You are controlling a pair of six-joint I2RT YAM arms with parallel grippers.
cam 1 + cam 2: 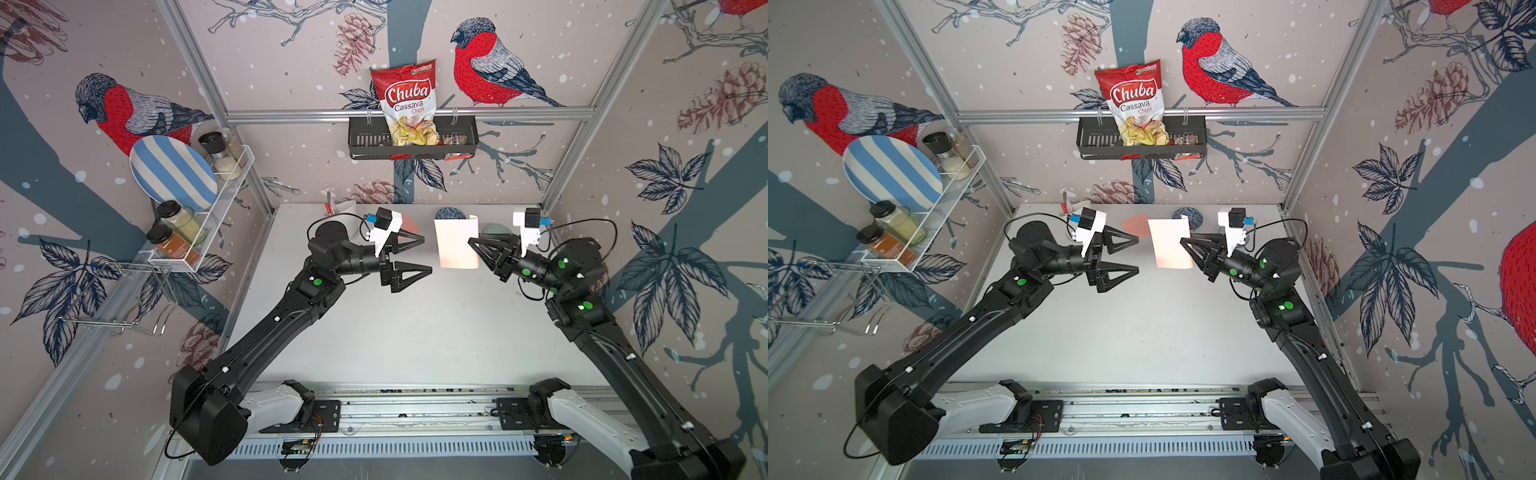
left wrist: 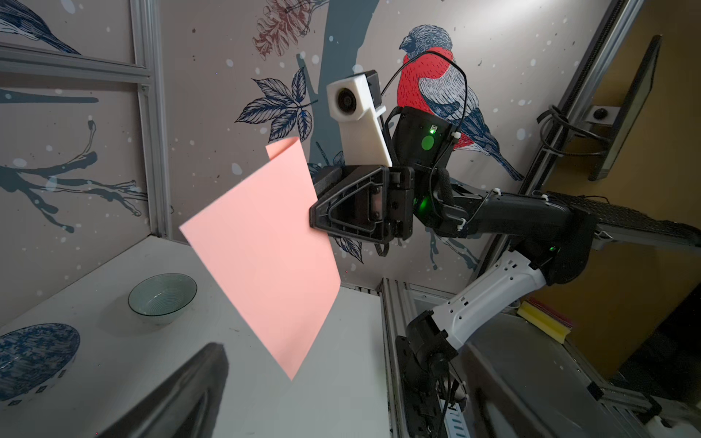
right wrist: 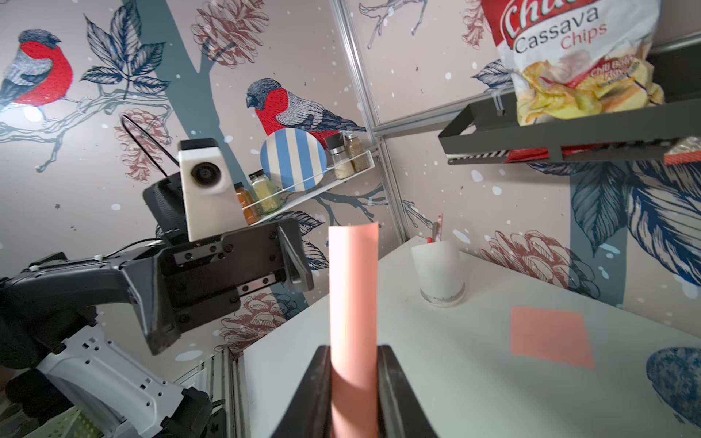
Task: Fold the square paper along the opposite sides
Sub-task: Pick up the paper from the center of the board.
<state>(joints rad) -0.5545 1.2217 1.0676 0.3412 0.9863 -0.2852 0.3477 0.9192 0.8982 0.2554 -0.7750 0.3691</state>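
Note:
The square paper (image 1: 456, 243) is pink and bent over on itself in a loose curve, held up above the table. My right gripper (image 1: 471, 245) is shut on its right side. In the right wrist view the doubled sheet (image 3: 353, 288) stands up between the two dark fingers (image 3: 390, 383) of the right gripper (image 3: 353, 352). My left gripper (image 1: 427, 254) is wide open just left of the paper, apart from it, with nothing between its fingers. The left wrist view shows the paper's (image 2: 265, 250) flat pink face pinched by the right gripper (image 2: 316, 216), and both blurred left fingers (image 2: 189, 394).
A second pink sheet (image 3: 550, 337) lies flat on the table near the back. A glass bowl (image 2: 162, 297), a blue patterned dish (image 2: 34, 352) and a white cup (image 3: 440, 273) stand along the back edge. A black basket (image 1: 365, 139) with a chips bag (image 1: 409, 104) hangs on the back wall, and a wire rack (image 1: 224, 195) on the left wall.

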